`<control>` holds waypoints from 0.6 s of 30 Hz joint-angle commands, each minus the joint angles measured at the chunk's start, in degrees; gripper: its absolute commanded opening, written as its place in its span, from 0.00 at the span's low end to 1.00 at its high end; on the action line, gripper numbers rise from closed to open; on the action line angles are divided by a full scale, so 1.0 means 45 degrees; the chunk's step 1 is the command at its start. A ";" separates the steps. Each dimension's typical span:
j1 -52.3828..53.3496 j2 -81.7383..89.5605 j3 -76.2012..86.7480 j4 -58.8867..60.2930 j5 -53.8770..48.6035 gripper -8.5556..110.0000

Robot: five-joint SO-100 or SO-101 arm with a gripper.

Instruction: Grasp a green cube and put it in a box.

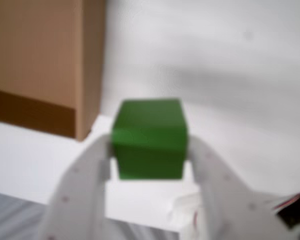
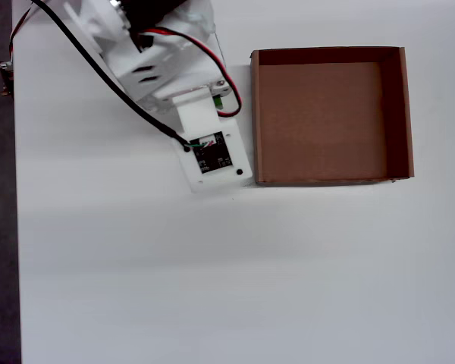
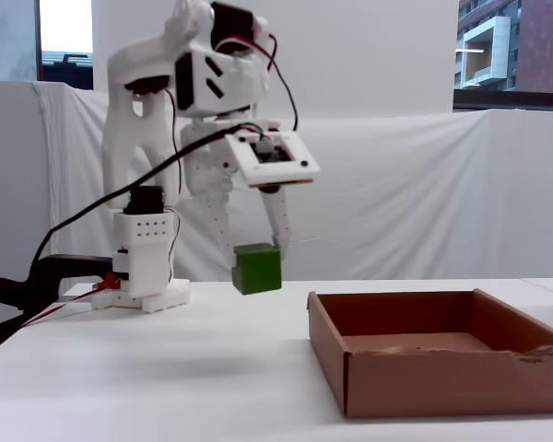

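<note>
My white gripper (image 1: 150,147) is shut on the green cube (image 1: 149,137), with one finger on each side face. In the fixed view the cube (image 3: 257,268) hangs in the gripper (image 3: 258,260) a little above the white table, left of the box (image 3: 424,364). In the overhead view the arm's wrist hides nearly all of the cube; a green sliver (image 2: 221,99) shows just left of the box (image 2: 394,114). In the wrist view a corner of the box (image 1: 45,60) fills the upper left, beyond and left of the cube.
The arm's white base (image 3: 146,267) stands at the table's back left with red and black cables. A white cloth backdrop (image 3: 396,193) hangs behind. The table's left edge (image 2: 15,227) borders a dark floor.
</note>
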 commanded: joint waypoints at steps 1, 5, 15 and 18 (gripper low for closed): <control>-0.0586 0.0234 -0.1113 0.0195 0.0234 0.20; -0.1133 -0.0391 -0.1855 0.0332 0.0508 0.20; -0.2129 -0.3477 -0.5566 0.1719 0.0742 0.20; -0.2422 -0.4121 -0.6426 0.1797 0.0781 0.20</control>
